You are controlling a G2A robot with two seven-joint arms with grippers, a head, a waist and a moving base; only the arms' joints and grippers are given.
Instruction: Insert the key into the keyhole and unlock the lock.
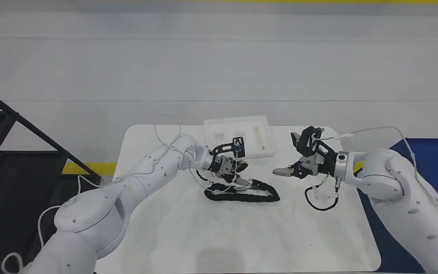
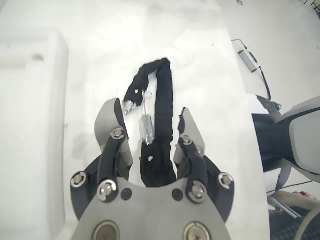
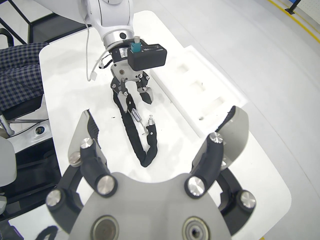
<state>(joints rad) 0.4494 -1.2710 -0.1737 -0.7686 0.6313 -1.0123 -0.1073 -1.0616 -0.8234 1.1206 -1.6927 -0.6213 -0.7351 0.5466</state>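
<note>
A black fabric-sleeved chain lock lies folded in a narrow loop mid-table. Its silver lock cylinder and the silver pin end lie apart, side by side. A thin metal piece, probably the key, sticks out of the cylinder. My left gripper hangs open just above, its fingers straddling the cylinder and one sleeve arm. From the right wrist view the left gripper is over that end of the chain. My right gripper is wide open, off to the right of the loop.
A white foam tray with shallow recesses lies at the table's back edge, close behind the left gripper. A black cable loop hangs under the right wrist. The table's front half is bare white surface.
</note>
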